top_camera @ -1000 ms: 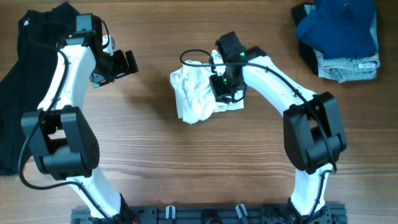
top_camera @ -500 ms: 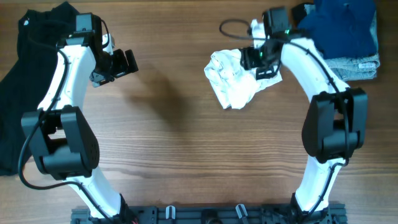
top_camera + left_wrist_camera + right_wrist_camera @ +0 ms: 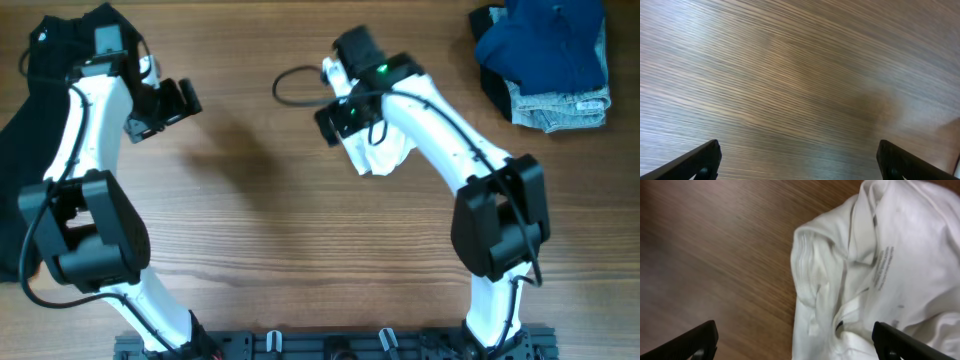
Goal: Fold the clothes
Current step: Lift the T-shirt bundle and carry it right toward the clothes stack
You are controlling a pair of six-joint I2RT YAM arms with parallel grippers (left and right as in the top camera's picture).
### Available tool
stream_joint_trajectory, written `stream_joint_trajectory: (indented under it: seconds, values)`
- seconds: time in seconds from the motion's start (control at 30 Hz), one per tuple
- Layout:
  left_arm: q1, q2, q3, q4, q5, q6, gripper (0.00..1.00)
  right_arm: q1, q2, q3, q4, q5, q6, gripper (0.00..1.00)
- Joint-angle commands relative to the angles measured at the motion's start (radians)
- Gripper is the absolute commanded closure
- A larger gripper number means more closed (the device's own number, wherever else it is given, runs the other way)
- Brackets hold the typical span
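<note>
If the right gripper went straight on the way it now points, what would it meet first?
Most likely the crumpled white T-shirt, near its bunched edge: the right gripper is open over it. The wooden table lies just beside, and depth is unclear.

The white T-shirt (image 3: 383, 157) isn't folded at all, it's just scrunched into a lumpy heap on the wood, with creases and overlapping folds everywhere (image 3: 900, 280). Some small grey print shows faintly on one layer. In the overhead view it sits well left of the folded navy and denim pile (image 3: 545, 60) and slightly lower.
</note>
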Motion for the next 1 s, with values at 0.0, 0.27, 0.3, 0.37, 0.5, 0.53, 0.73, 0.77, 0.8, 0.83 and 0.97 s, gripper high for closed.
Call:
stream_joint_trajectory:
  seconds: [0.0, 0.27, 0.3, 0.37, 0.5, 0.53, 0.73, 0.77, 0.8, 0.83, 0.97]
  values:
    - [0.021, 0.016, -0.008, 0.002, 0.013, 0.013, 0.00, -0.003, 0.006, -0.070, 0.062, 0.147, 0.100, 0.00]
    - [0.021, 0.016, -0.008, -0.001, 0.013, 0.013, 0.00, -0.004, 0.040, -0.158, 0.175, 0.180, 0.112, 0.00]
    - [0.021, 0.016, -0.008, 0.000, 0.013, 0.013, 0.00, -0.004, 0.050, -0.158, 0.175, 0.166, 0.106, 0.00]
    - [0.021, 0.016, -0.008, 0.000, 0.013, 0.013, 0.00, -0.004, 0.065, -0.157, 0.180, 0.105, 0.087, 0.01]
    - [0.021, 0.016, -0.008, -0.001, 0.013, 0.013, 0.00, -0.004, 0.101, -0.158, 0.195, 0.100, 0.090, 0.07]
    - [0.021, 0.016, -0.008, -0.001, 0.013, 0.013, 0.00, -0.005, 0.110, -0.158, 0.198, 0.106, 0.094, 0.12]
    - [0.021, 0.016, -0.008, -0.001, 0.013, 0.013, 0.00, -0.006, 0.137, -0.157, 0.205, 0.234, 0.175, 0.78]
    - [0.021, 0.016, -0.008, -0.001, 0.013, 0.013, 0.00, -0.009, 0.134, -0.155, 0.208, 0.257, 0.193, 0.92]
    - [0.021, 0.016, -0.008, -0.001, 0.013, 0.013, 0.00, -0.013, 0.129, -0.149, 0.205, 0.266, 0.196, 0.96]
    - [0.021, 0.016, -0.008, -0.001, 0.013, 0.013, 0.00, -0.015, 0.122, -0.145, 0.204, 0.266, 0.195, 0.96]
    - [0.021, 0.016, -0.008, -0.001, 0.013, 0.013, 0.00, -0.019, 0.071, -0.121, 0.198, 0.266, 0.192, 0.96]
